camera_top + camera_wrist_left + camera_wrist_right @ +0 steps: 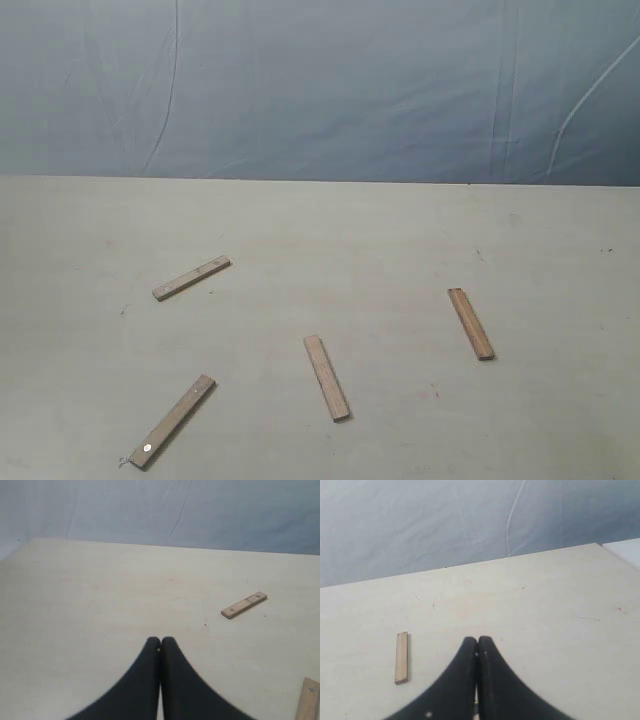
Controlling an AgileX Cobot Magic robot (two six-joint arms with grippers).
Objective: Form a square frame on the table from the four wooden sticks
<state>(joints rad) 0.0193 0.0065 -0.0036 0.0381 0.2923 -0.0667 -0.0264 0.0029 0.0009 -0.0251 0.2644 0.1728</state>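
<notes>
Hovering above the table (75, 605), the left gripper (160, 641) is pressing its black fingers together on nothing, and the right gripper (477, 640) is doing likewise. Four wooden strips are lying flat and apart, forming no square. Taking the middle stick (327, 377) as marker, the dotted stick (172, 422) is lying left and nearer, the back-left stick (191, 278) left and farther, the right stick (470, 323) right and slightly farther. Blue-grey cloth (320, 90) is hanging behind.
</notes>
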